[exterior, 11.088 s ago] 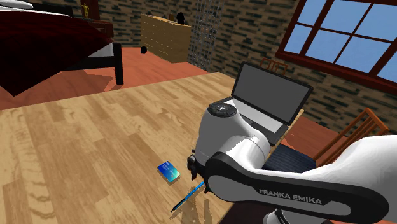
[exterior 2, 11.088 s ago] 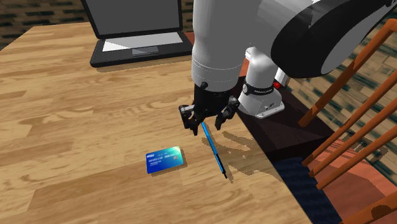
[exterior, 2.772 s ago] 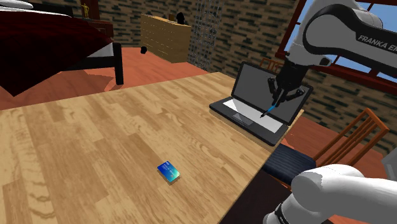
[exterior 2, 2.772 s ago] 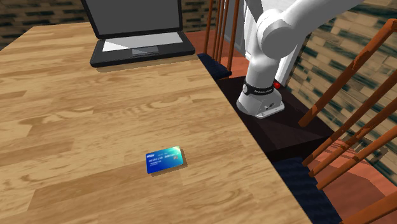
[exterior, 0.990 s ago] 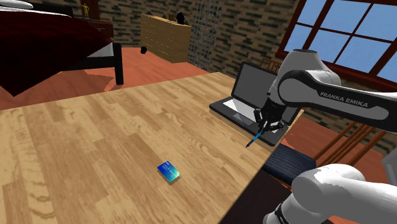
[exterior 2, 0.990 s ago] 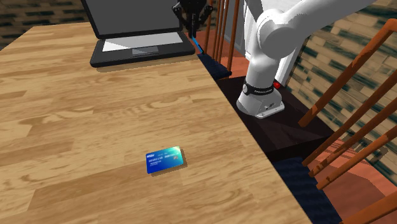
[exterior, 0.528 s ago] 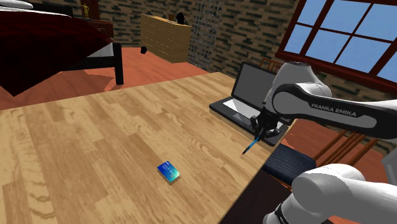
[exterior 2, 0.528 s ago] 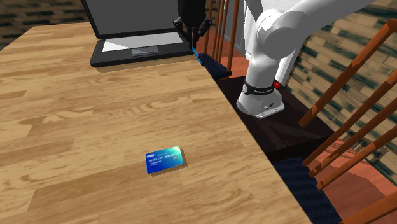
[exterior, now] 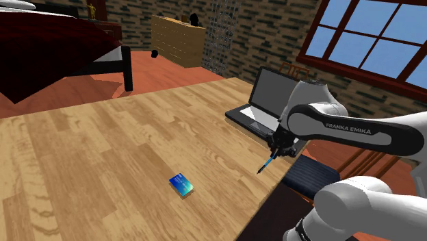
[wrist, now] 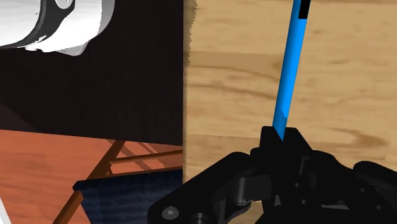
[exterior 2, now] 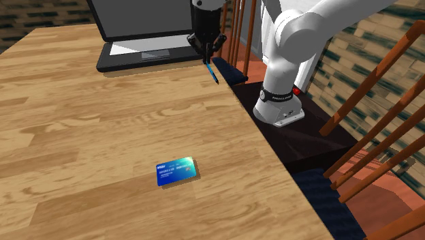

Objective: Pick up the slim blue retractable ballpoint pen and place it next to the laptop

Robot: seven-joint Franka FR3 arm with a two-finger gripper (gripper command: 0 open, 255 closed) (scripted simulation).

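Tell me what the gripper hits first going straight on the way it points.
Probably the wooden table, near its edge beside the laptop; the tip of the pen held by the gripper would touch down first.

Light wooden desk [exterior: 102,150], plank grain. Open black laptop [exterior: 274,99] at far corner near desk's edge, screen grey. Blue card [exterior: 181,184] flat mid-desk, well apart from laptop, near stand-side edge.

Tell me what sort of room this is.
Probably a bedroom in a house: a dark bed and a wooden dresser stand behind the wooden table, which holds a laptop.
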